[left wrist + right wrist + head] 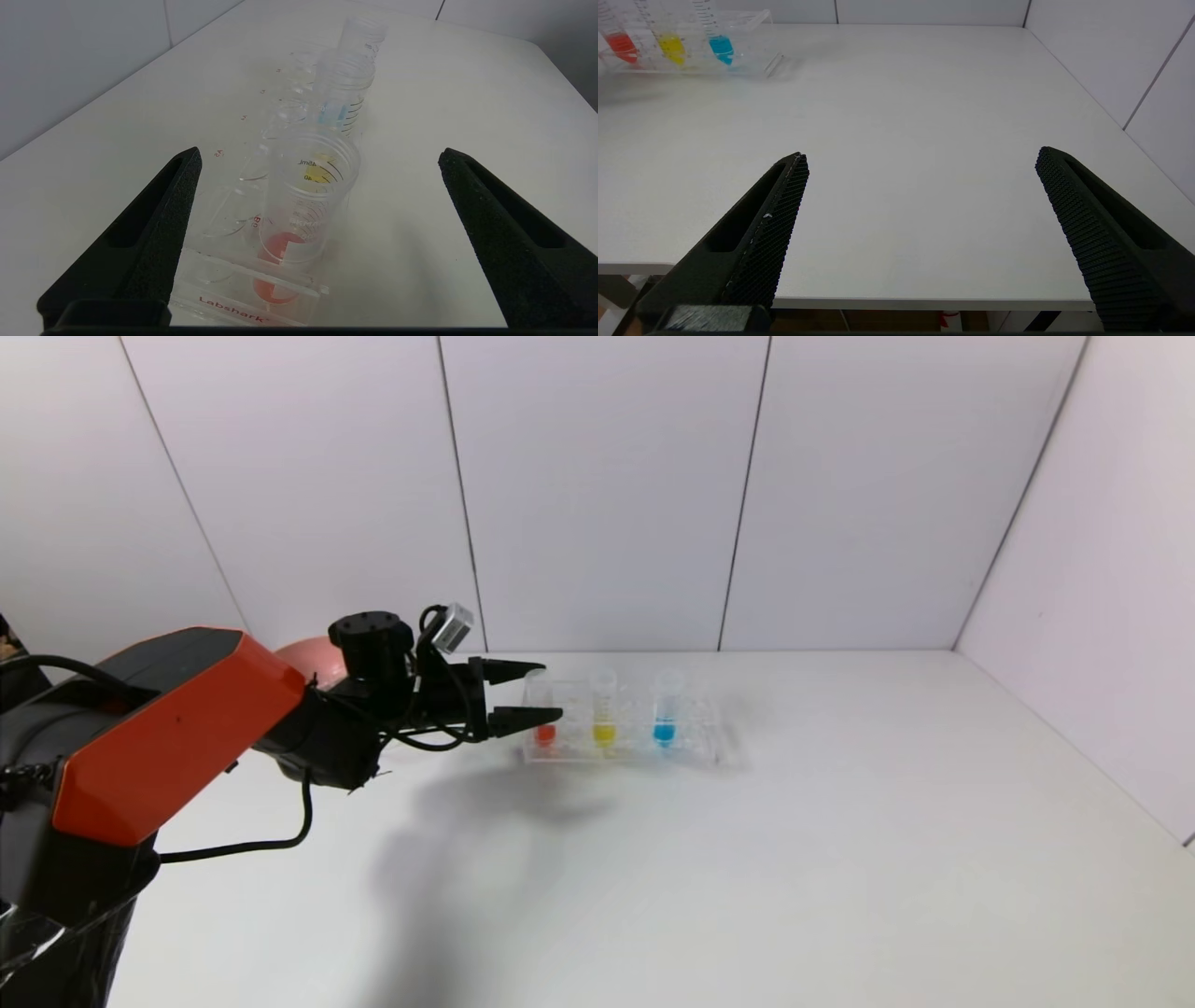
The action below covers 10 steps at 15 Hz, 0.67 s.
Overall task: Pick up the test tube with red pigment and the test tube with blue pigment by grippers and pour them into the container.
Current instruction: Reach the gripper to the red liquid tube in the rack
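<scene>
A white table point(747, 859) stands against grey panelled walls. Near its far edge, left of the middle, a clear rack point(624, 733) holds three tubes upright in a row: the red tube point(543, 709), a yellow tube point(604, 709) and the blue tube point(666, 707). The left gripper point(523, 693) hovers at the rack's left end, fingers spread wide either side of the red tube without touching it. A pink bowl point(308, 658) shows behind that arm. The right gripper point(920, 233) hangs spread over the near edge.
</scene>
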{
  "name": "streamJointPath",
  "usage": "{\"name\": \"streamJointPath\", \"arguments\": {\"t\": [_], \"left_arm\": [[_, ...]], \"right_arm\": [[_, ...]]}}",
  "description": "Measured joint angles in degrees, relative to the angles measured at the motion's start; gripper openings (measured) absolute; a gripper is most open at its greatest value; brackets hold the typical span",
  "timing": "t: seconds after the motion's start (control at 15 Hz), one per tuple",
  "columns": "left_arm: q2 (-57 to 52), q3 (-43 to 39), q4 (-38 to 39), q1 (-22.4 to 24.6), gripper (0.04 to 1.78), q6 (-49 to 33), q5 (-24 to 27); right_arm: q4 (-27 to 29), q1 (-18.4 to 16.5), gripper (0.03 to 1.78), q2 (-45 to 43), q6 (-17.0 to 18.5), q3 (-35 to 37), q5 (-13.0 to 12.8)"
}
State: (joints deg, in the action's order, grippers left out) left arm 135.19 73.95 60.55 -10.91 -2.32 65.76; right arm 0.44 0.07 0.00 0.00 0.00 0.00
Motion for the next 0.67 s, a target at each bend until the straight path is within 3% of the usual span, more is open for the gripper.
{"name": "streamJointPath", "arguments": {"t": [0.4, 0.67], "left_arm": [[2.1, 1.9, -0.2, -0.4, 1.74, -0.1, -0.2], [2.8, 2.7, -0.3, -0.5, 1.39, -0.1, -0.3]], "right_arm": [[0.0, 0.0, 1.77, 0.0, 0.0, 0.0, 0.0], [0.0, 0.0, 1.77, 0.0, 0.0, 0.0, 0.0]]}}
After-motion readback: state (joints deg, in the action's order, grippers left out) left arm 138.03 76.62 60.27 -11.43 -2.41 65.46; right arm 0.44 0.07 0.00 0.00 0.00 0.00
